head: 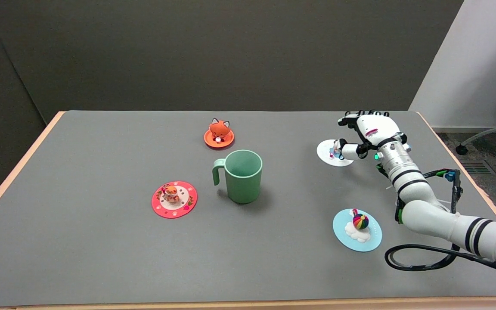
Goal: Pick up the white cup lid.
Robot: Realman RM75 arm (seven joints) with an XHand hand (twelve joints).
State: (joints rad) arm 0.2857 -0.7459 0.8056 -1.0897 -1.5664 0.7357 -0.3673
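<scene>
The flat round white cup lid with a small coloured figure on top [333, 153] is lying near the far right corner of the grey table [101, 258], flat on the surface as far as can be judged. The black-and-white right hand [366, 133] is being held directly over the lid's right-hand part, with the palm toward the table's left edge. The thumb [346, 150] is reaching down at the little figure on the lid, while the other fingers [351, 118] are arched above and beyond it, toward the far edge. Whether the figure is already being pinched cannot be told, because the contact is hidden by the thumb; no clear closing on it is being shown.

The lid is lying just left of and below the palm, so the coming move is being judged as a short closing of thumb and fingers on the knob and then a lift. Being a disc, the lid is offering no long axis; only the raised figure is offering a hold.
</scene>
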